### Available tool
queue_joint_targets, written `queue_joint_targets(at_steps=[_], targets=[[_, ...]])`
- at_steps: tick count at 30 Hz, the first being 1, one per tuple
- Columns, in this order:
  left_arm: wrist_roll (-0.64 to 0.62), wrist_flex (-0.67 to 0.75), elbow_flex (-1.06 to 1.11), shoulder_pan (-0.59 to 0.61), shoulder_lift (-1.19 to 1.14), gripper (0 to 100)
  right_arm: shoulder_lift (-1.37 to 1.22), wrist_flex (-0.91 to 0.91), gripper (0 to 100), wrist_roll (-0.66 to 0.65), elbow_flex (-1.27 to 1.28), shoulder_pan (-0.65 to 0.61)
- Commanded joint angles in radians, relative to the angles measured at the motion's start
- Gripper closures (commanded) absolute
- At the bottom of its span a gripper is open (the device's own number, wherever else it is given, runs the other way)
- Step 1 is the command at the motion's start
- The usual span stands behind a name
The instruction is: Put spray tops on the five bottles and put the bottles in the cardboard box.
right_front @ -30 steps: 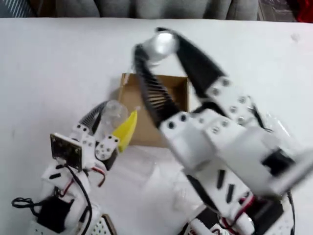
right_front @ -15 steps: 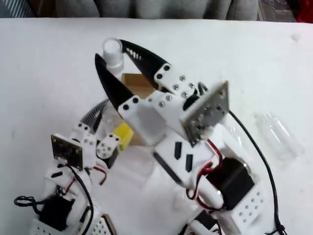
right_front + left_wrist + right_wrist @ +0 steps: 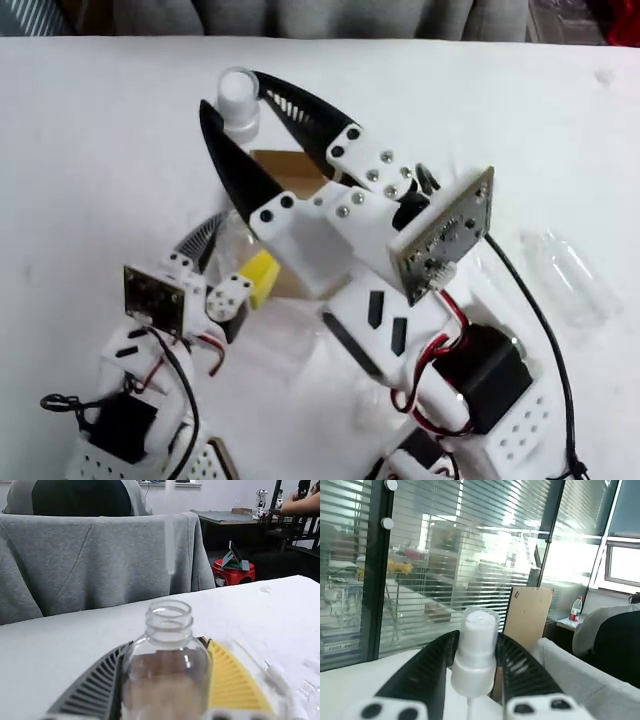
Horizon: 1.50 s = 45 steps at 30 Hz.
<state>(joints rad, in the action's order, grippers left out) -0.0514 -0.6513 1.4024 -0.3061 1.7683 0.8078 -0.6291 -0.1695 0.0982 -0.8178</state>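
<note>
White desk (image 3: 100, 130) carries everything. The brown cardboard box (image 3: 283, 170) sits near its middle, largely covered by the right arm, so I cannot tell whether any bottle lies inside.

The right tool (image 3: 233, 98) hangs over the box's far corner, its black jaws closed on a white spray top (image 3: 238, 90). The left tool (image 3: 168, 647), one finger grey and one yellow, grips a clear bottle (image 3: 168, 622) upright, just beside the box. The bottle's mouth is bare. In the left wrist view the top's thin dip tube (image 3: 170, 535) dangles above that open neck, roughly in line with it but not yet inside.

As for progress, I judge the work to be mid-way through one capping — tube lined up, top not seated. No capped bottle shows anywhere, so this bottle remains to be capped and boxed, and the others after it.

The count, as far as it can be made:
- **Box:** one.
- **Spray tops:** at least two.
- **Bottles:** two that are certain — the gripped one, and a second bottle (image 3: 572, 278) lying on its side with no spray top, well apart from the box on the right.

Faint clear shapes near the arm bases may be more bottles (too indistinct to say).
</note>
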Motion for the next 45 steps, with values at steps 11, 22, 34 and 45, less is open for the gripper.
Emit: queue_joint_targets(at_steps=[11,22,34,45], targets=[[0.008,0.043,-0.017,-0.008,0.013,98,0.001,-0.013,98.1,0.009,0.023,-0.001],[0.005,0.043,-0.014,-0.004,0.013,98,-0.002,0.013,98.1,0.009,0.098,-0.001],[0.005,0.043,-0.011,-0.012,0.013,98,0.002,-0.145,98.1,0.157,0.19,0.001],[0.005,0.04,-0.011,-0.007,0.013,98,0.002,-0.145,98.1,0.18,0.374,-0.005]])
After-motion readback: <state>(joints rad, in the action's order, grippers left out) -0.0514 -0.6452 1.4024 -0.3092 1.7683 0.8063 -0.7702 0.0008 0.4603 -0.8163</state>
